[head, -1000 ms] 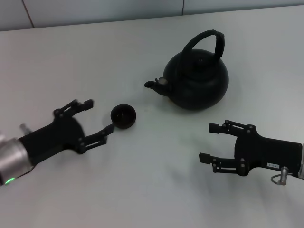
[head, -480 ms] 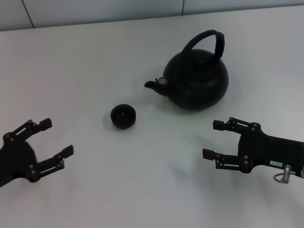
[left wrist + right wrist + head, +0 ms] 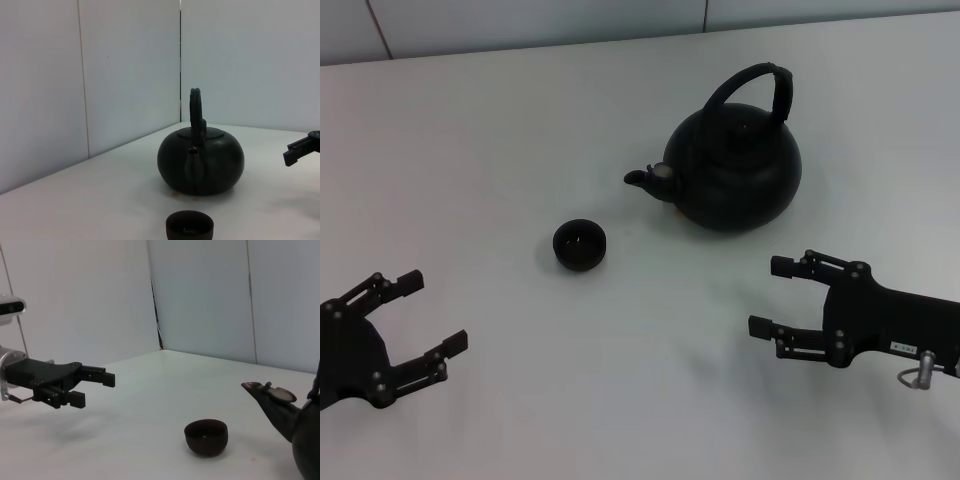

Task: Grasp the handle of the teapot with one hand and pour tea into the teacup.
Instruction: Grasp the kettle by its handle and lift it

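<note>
The round matte-black teapot (image 3: 735, 165) stands upright at the back right of the white table, spout toward the left, its arched handle (image 3: 760, 80) free above the lid. The small black teacup (image 3: 580, 244) sits in front of the spout, apart from it. My left gripper (image 3: 433, 312) is open and holds nothing, low at the near left, well away from the cup. My right gripper (image 3: 770, 296) is open and holds nothing, in front of the teapot and not touching it. The left wrist view shows the teapot (image 3: 201, 162) spout-on behind the teacup (image 3: 189, 227). The right wrist view shows the teacup (image 3: 206, 436) and the left gripper (image 3: 95, 389).
The white table (image 3: 520, 120) runs back to a pale wall with panel seams (image 3: 706, 14). Nothing else stands on it. Small orange specks lie on the surface under the teapot's spout (image 3: 173, 195).
The left gripper has pulled back from beside the teacup toward the near left corner, staying open. The right gripper has shifted slightly right. Teapot and teacup have not moved.
</note>
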